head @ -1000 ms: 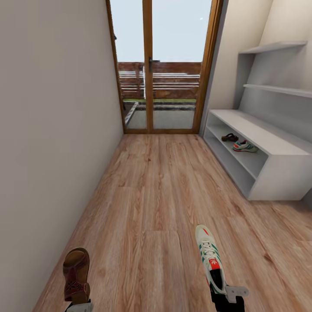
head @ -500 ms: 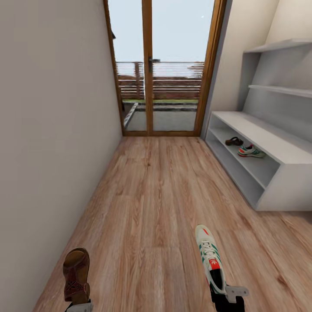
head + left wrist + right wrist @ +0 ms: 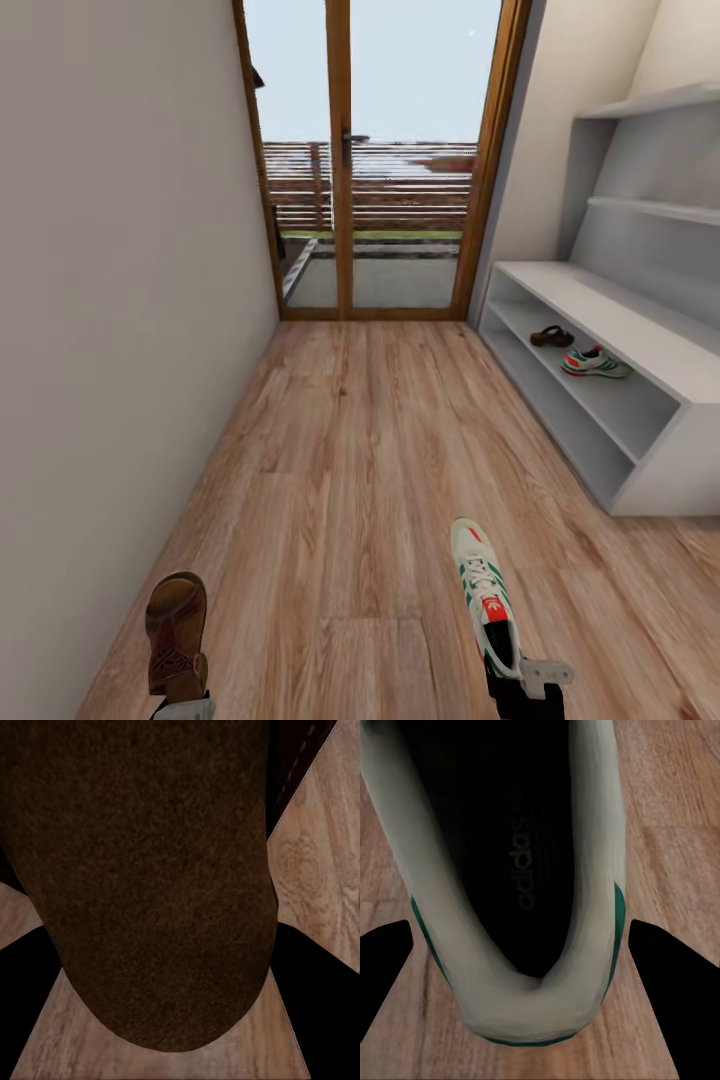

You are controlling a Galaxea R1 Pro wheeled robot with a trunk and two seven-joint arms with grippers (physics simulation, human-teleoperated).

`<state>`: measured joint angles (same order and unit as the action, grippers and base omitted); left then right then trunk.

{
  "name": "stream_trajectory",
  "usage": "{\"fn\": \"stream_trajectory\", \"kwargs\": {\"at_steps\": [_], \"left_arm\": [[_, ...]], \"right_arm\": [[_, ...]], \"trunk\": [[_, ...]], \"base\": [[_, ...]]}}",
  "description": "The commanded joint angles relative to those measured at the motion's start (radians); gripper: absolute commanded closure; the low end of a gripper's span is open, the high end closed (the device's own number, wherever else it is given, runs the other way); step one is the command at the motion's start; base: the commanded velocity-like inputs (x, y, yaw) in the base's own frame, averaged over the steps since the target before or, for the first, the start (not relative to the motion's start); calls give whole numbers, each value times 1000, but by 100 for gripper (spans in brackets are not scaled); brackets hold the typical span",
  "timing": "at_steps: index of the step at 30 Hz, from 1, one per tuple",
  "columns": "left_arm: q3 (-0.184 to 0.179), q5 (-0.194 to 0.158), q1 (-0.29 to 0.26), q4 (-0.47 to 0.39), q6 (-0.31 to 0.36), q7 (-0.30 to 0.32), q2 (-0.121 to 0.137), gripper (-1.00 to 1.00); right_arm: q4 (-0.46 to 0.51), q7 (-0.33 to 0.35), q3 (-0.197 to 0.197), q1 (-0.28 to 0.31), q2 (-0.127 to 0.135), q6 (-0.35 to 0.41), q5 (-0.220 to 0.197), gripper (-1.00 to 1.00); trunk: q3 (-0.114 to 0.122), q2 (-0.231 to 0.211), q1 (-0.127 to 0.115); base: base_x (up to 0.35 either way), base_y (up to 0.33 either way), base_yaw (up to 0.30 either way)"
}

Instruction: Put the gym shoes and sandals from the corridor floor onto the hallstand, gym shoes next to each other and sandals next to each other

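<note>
My left gripper (image 3: pixel 184 706) is shut on the heel of a brown sandal (image 3: pixel 176 630), held above the corridor floor (image 3: pixel 350 450) at the lower left. In the left wrist view the sandal's (image 3: pixel 150 885) dark sole sits between the black fingers (image 3: pixel 319 1001). My right gripper (image 3: pixel 520 682) is shut on the heel of a white gym shoe (image 3: pixel 484 592) with green stripes. That shoe's (image 3: pixel 510 870) heel opening faces the right wrist camera. The hallstand (image 3: pixel 650 345) stands ahead on the right. On its upper open shelf lie the other sandal (image 3: pixel 551 337) and, beside it, the other gym shoe (image 3: pixel 596 363).
A plain wall (image 3: pixel 100 300) runs close along the left. Wood-framed glass doors (image 3: pixel 380 150) close the corridor's far end. Two floating shelves (image 3: pixel 650 100) hang above the hallstand. Open plank floor lies between me and the rack.
The camera has advanced down the corridor: the hallstand and doors sit nearer, and the hallstand further right in the picture. Both held shoes keep their place in view.
</note>
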<state>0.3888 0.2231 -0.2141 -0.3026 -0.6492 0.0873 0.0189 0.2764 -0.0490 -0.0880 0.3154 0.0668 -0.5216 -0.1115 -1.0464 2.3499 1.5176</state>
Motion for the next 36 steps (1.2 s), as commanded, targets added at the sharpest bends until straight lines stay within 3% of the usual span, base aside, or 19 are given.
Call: {"fn": "stream_trajectory", "kwargs": {"at_steps": [1,36], "left_arm": [[9,2,-1,0,-3,9,0,100],[8,2,-1,0,-3,9,-1,100]], "right_arm": [[0,-3,-9,1,1,-3,-10,100],[0,-4,-9,1,1,-4,-10,100]], "trunk": [[-1,0,0],[-1,0,0]], "base": [[337,0,0],[337,0,0]]}}
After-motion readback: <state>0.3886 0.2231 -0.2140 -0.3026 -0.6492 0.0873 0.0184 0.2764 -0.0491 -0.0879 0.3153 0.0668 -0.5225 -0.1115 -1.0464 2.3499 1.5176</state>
